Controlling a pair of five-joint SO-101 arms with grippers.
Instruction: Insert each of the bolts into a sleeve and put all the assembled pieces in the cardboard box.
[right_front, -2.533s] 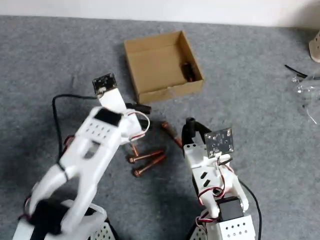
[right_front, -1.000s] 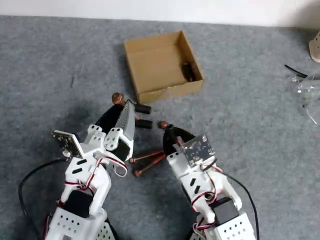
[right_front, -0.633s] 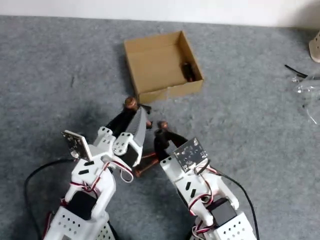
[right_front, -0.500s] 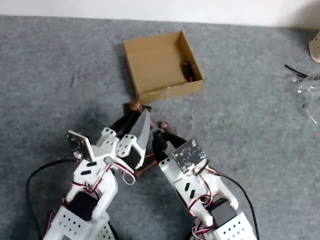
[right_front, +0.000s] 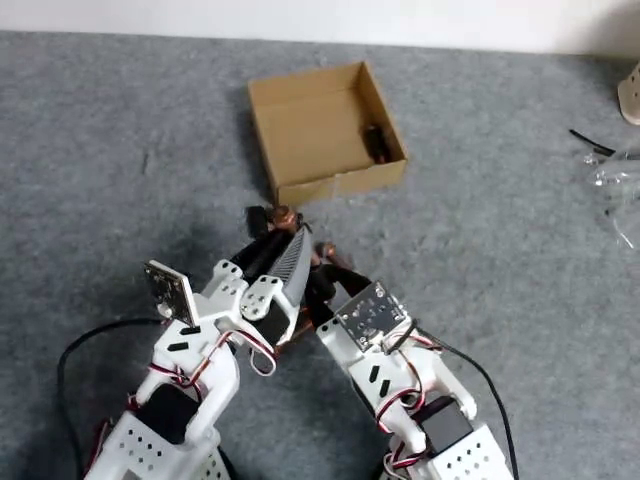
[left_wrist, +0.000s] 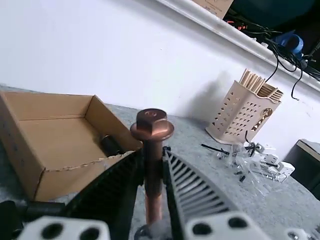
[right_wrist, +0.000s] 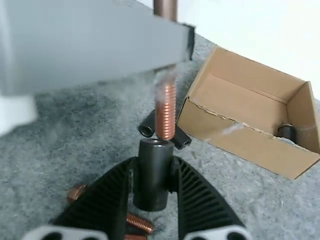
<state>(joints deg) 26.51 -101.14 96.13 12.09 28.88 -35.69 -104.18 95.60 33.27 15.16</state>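
1. Left tool (left_wrist: 152, 161): pressed together on a copper bolt (left_wrist: 152, 180), pinching it along the shank. The hexagonal flanged head stands clear beyond the fingertips. In the high view this tool (right_front: 282, 230) sits at the middle of the grey surface (right_front: 500, 260), just on the near side of the cardboard box (right_front: 340, 183).

2. Right tool (right_wrist: 153, 165): clamped on a black sleeve (right_wrist: 151, 185), which is held with its open end toward the bolt. In the high view this tool (right_front: 322, 276) lies just right of the left tool, and the two meet tip to tip.

3. Alignment: the threaded end of the bolt (right_wrist: 165, 112) is in line with the sleeve and reaches its mouth. How far it has entered cannot be told.

4. Cardboard box (right_wrist: 240, 142): open-topped, at the far centre of the surface. One dark assembled piece (right_front: 376, 140) lies inside against the right wall.

5. Loose parts: two black sleeves (right_wrist: 180, 137) lie on the surface between the tools and the near wall of the box. Two loose copper bolts (right_wrist: 137, 222) lie on the near side of the held sleeve.

6. Other items: a perforated holder of wooden sticks (left_wrist: 245, 107) stands at the far right, with clear plastic pieces and thin cables (right_front: 610, 165) near it.
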